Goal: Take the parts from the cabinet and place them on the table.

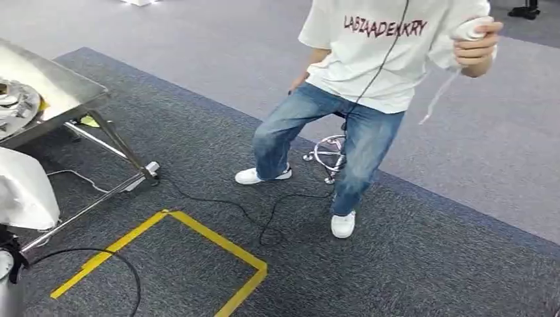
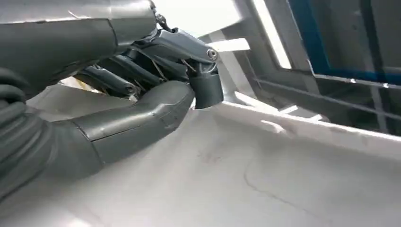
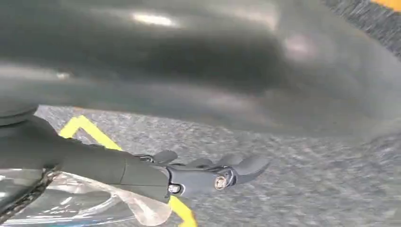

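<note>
Head view: a steel table (image 1: 63, 82) stands at the upper left of the frame on dark carpet (image 1: 409, 264), carrying a round metal part (image 1: 14, 105) at its left edge. A person (image 1: 370, 79) in a white shirt and jeans occupies the upper centre, holding a white controller (image 1: 470, 29) at the upper right. Yellow floor tape (image 1: 218, 241) forms a corner at lower centre, crossed by a black cable (image 1: 264, 228).

Left wrist view: the left hand (image 2: 156, 80) lies just above a pale metal surface (image 2: 265, 179), fingers curled inward toward the thumb, with nothing visible in them.

Right wrist view: the right hand (image 3: 198, 175) hangs over carpet, fingers extended and close together; clear plastic film (image 3: 94, 203) lies beneath the wrist, and whether it is held cannot be told.
</note>
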